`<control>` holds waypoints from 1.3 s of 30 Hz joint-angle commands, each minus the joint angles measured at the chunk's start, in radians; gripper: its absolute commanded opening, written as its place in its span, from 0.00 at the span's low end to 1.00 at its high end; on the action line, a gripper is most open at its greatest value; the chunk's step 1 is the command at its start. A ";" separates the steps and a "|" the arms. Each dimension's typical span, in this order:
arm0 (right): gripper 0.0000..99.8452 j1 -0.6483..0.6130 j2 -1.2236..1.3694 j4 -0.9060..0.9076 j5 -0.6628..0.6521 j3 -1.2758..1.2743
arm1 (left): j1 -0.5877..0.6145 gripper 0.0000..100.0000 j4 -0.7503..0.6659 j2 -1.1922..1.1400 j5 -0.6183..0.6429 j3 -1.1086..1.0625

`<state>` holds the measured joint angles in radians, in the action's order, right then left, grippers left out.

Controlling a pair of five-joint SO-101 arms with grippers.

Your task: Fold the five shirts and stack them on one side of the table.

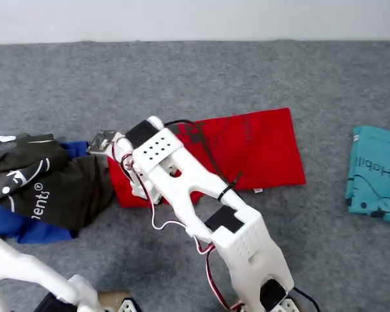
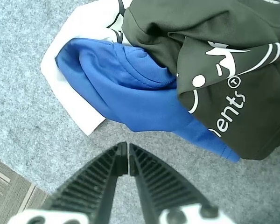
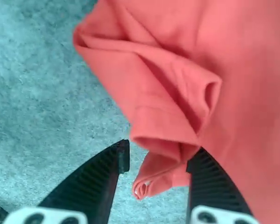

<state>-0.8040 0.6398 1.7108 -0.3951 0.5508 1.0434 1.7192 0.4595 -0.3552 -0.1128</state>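
Across the grey mat (image 1: 182,71) lies the red shirt (image 1: 260,149), one corner hidden from above by the right arm (image 1: 201,188). A teal shirt (image 1: 377,175) sits well apart, and a dark shirt (image 1: 58,182) is heaped over a blue shirt (image 2: 130,88) and a white shirt (image 2: 60,88) opposite. Wrist views show the right gripper (image 3: 159,156) gaping astride a rolled red hem, and the left gripper (image 2: 128,151) closed and empty near the blue shirt.

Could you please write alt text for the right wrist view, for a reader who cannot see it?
The right gripper is open, with a bunched edge of the red shirt between its jaws. The shirt lies on the grey table.
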 commanded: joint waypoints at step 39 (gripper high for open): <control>0.01 -0.002 -0.102 0.074 -0.107 0.115 | -0.003 0.01 -0.074 0.031 -0.031 -0.044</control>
<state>-0.8623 0.6076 1.7538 -0.4918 0.5785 1.0434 1.6671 0.4595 -0.3629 -0.1619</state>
